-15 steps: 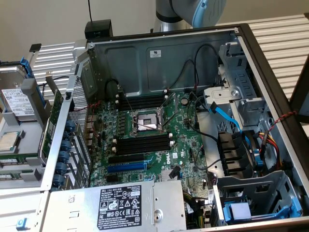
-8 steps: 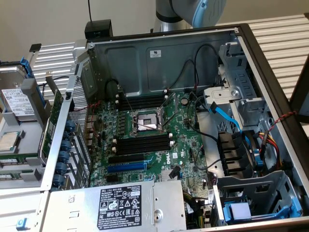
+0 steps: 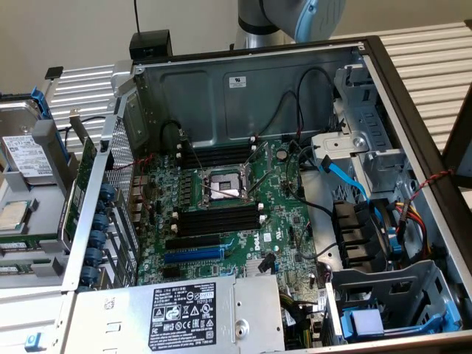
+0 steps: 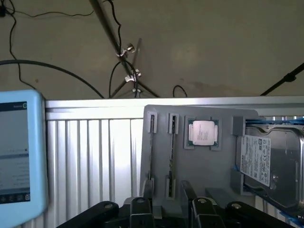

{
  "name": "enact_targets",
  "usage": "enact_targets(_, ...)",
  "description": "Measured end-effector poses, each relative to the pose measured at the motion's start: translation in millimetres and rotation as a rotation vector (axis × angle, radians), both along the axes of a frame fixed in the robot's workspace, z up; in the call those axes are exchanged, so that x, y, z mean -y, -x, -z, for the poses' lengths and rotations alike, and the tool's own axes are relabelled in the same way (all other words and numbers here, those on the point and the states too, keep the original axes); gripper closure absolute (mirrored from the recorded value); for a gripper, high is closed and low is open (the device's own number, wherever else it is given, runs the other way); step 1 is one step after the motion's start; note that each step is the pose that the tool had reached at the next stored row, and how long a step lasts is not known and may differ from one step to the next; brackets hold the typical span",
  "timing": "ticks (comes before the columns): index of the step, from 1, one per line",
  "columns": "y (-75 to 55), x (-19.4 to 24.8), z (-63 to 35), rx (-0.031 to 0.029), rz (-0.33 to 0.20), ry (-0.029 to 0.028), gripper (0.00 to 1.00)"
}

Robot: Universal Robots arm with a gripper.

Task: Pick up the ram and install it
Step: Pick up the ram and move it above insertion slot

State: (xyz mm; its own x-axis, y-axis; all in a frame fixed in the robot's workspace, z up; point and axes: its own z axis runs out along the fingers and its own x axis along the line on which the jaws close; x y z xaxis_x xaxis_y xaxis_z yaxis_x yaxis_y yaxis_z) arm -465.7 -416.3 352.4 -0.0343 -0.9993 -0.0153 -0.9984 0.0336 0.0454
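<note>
The ram stands on edge in a slot of the grey parts tray; I see it as a thin dark line in the wrist view and as a green strip at the exterior view's left. My gripper hovers over the tray's near end, just beside that slot. It is open, its black fingers apart with nothing between them. In the open computer case, the motherboard's long black memory slots are empty.
The tray also holds a CPU and a hard drive. Inside the case are the CPU socket, a blue expansion slot, loose cables and a power supply. A light blue screen stands beside the tray.
</note>
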Motion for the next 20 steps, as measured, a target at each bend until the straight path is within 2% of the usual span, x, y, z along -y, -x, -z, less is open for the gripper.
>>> enact_targets(9, -14.0, 1.8, 16.4, -0.0001, 0.000, 0.0001, 0.64)
enact_targets(16, -17.9, 2.4, 29.1, -0.0001, 0.000, 0.0000, 0.64)
enact_targets(20, -18.1, 5.9, 36.4, 0.0000, 0.000, -0.0001, 0.64)
